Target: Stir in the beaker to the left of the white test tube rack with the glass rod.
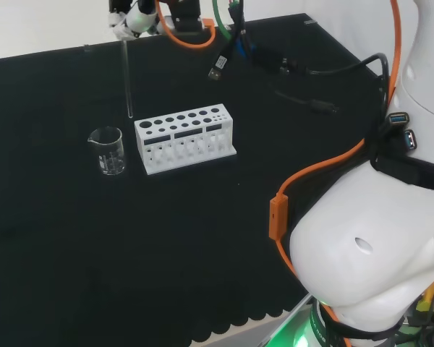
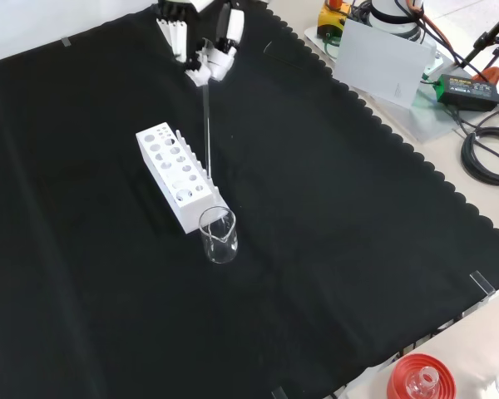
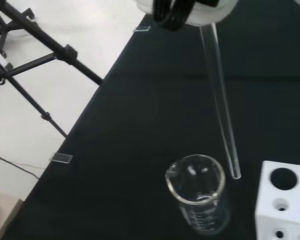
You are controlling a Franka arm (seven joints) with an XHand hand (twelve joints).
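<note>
The hand (image 1: 130, 18) sits at the top of the head view, its fingers curled round the top of a clear glass rod (image 1: 127, 76) that hangs almost straight down. In the front view the hand (image 2: 208, 50) holds the rod (image 2: 206, 125) above the white test tube rack (image 2: 173, 173). A clear beaker (image 1: 107, 150) stands upright on the cloth left of the rack (image 1: 184, 137) in the head view. The rod's lower tip is above the cloth, beside the beaker and outside it; the wrist view shows the rod (image 3: 221, 107) ending next to the beaker's (image 3: 197, 192) rim.
Cables and a plug (image 1: 224, 58) hang over the far part of the cloth in the head view. A red ribbed stand (image 2: 420, 378) with glassware sits at the near right corner in the front view. The arm's white links (image 1: 376, 246) fill the right of the head view.
</note>
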